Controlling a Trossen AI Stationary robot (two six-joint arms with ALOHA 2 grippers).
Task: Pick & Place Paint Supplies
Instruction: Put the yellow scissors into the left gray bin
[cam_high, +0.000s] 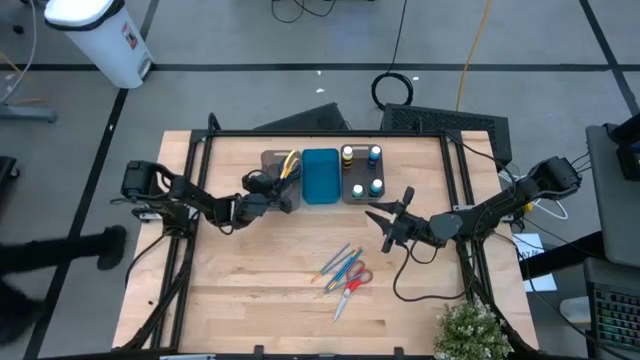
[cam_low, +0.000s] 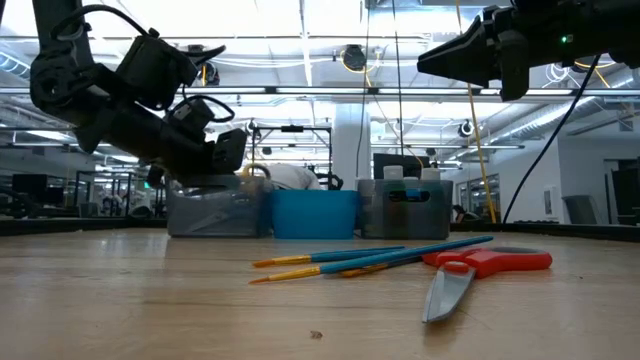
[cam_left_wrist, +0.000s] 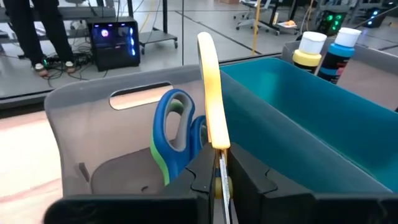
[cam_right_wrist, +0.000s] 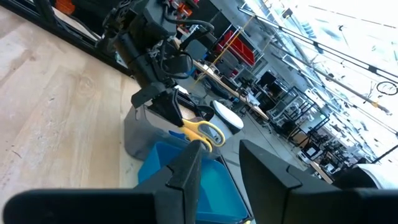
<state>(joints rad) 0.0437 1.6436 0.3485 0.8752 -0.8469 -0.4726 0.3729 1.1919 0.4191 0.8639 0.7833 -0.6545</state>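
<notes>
We observe the left gripper (cam_high: 272, 190) over the grey tray (cam_left_wrist: 81, 124) at the far side of the table (cam_high: 250, 290), its jaws pinched on the blades of the yellow scissors (cam_left_wrist: 210, 87), handles pointing up. A pair of blue-and-green scissors (cam_left_wrist: 174, 134) already stands in that tray. The teal tray (cam_high: 320, 176) sits just beside it, and beyond that a second grey tray holds the paint bottles (cam_high: 361, 170).

The right gripper (cam_high: 385, 222) hovers above the table, well apart from any supply. Its jaws stand partly spread and hold nothing.

The brushes (cam_high: 338, 265) and the red scissors (cam_high: 350, 288) lie together on the bare wood, near the front edge.

We judge the step in hand to be the release of the yellow scissors into the grey tray. We note these risks:

- The grip is on thin blades only. The scissors can pivot or slip, and the handles can catch the tray wall.
- On release, the yellow pair can fall against the blue-and-green pair and tip out, or lean into the teal tray.
- The brushes overlap the red scissors. A pick on either can drag the other along.
</notes>
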